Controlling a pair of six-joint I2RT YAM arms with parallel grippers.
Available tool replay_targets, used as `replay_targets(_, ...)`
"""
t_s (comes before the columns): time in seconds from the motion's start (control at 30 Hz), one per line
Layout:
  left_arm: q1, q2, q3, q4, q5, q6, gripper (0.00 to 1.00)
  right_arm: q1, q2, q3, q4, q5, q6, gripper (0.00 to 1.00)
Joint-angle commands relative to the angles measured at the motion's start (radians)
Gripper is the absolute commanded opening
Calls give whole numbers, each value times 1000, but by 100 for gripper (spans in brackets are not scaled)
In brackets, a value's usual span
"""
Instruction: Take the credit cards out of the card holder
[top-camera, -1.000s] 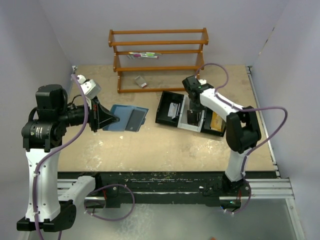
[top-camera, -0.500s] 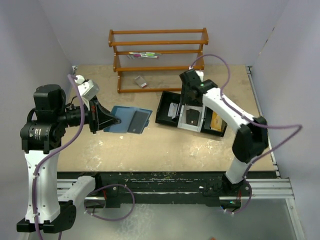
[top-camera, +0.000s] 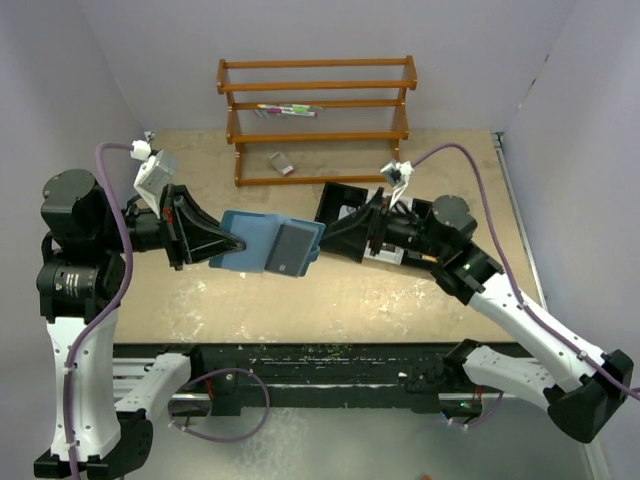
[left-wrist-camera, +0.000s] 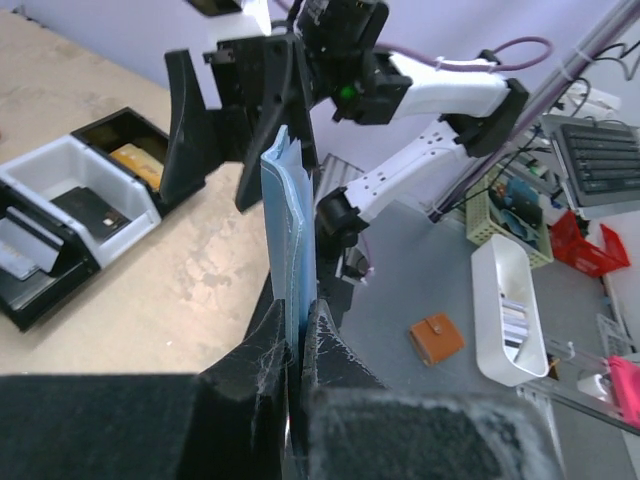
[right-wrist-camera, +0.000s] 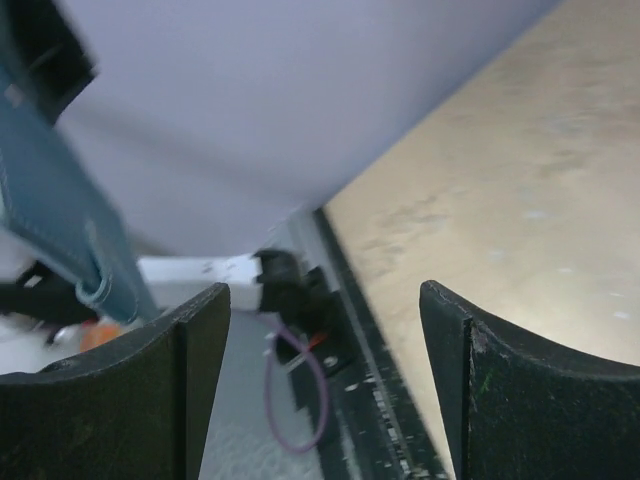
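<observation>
Left gripper (top-camera: 228, 243) clamped on the teal card holder (top-camera: 252, 240), which hangs open above the mid-worktop (top-camera: 300, 300). One dark grey credit card (top-camera: 291, 249) shows on its right half. Right gripper (top-camera: 345, 232) spread wide, empty, just beside the card holder's right edge, with the black tray (top-camera: 328, 205) behind.

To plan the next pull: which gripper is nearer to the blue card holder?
Left. The left gripper is shut on the card holder; the right gripper, open, is close to its opposite end, not gripping it.
</observation>
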Motion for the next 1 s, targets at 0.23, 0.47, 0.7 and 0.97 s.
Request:
replay_targets(0.23, 5, -9, -44, 341, 101, -337, 0, 197, -6, -13, 463, -153, 118, 73)
replay_targets(0.47, 5, -4, -44, 346, 93, -345, 0, 261, -11, -41, 496, -179, 90, 77)
replay_targets(0.7, 5, -4, -35, 351, 89, -352, 0, 294, -39, -44, 458, -167, 59, 77)
replay_targets(0.97, 5, -3, -31, 365, 88, -369, 0, 296, -75, -41, 430, -115, 45, 58)
